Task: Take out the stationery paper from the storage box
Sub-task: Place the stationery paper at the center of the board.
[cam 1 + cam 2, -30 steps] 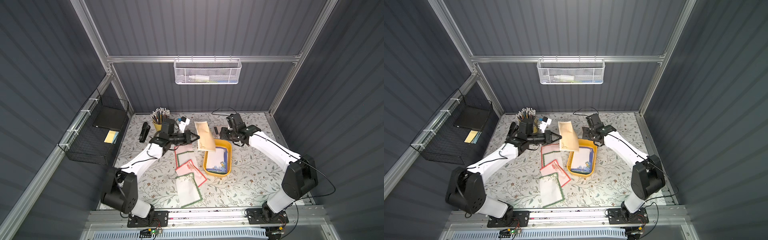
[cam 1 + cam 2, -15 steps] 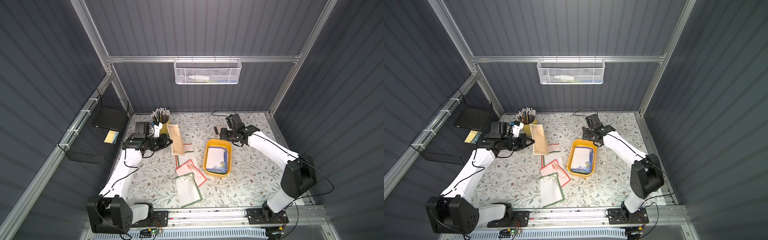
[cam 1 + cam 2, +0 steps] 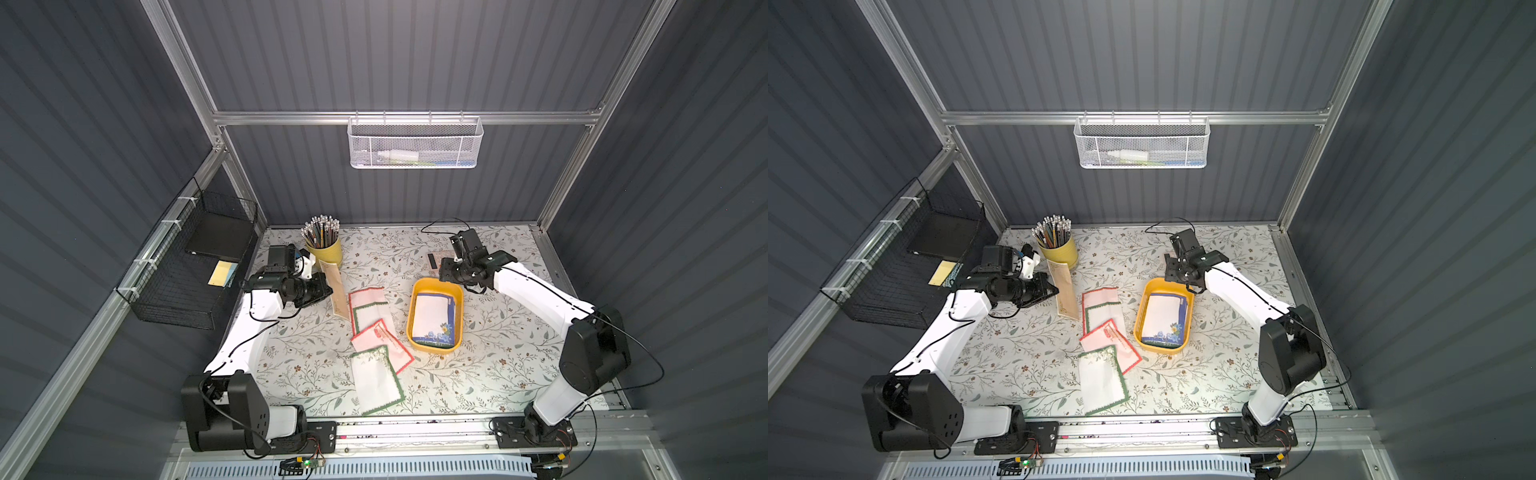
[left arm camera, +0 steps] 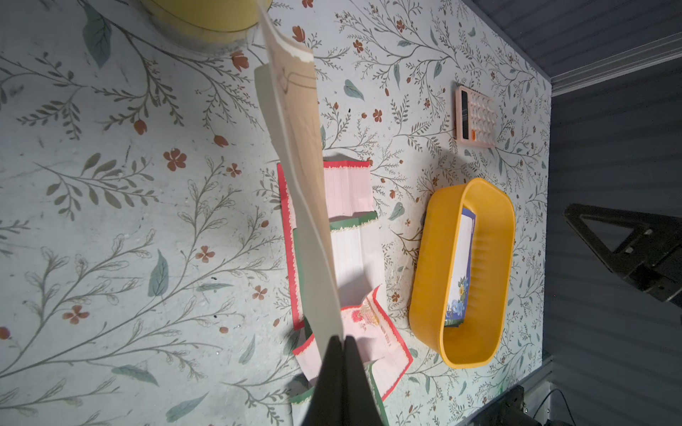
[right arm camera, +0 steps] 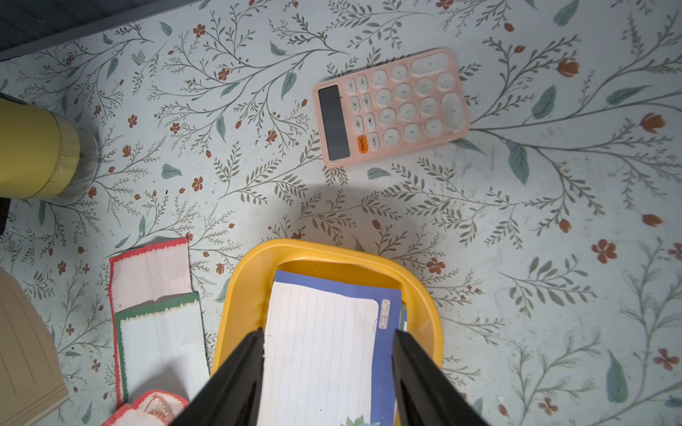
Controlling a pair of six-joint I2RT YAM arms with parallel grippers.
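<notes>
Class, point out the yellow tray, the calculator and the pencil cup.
yellow tray (image 3: 436, 282): in a top view, far rim.
calculator (image 5: 406, 103): right wrist view, keypad.
pencil cup (image 3: 326, 254): in a top view, yellow wall.

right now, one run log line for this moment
left gripper: shut on tan sheet | right gripper: open over storage box | blue-bordered sheet: in box | four bordered sheets: on table

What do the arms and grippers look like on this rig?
Left arm and right arm match: white link shells, black joints and bases, thin black cables running outside along the links. Left gripper and right gripper are black, with flat tapered fingers. No markings readable.
</notes>
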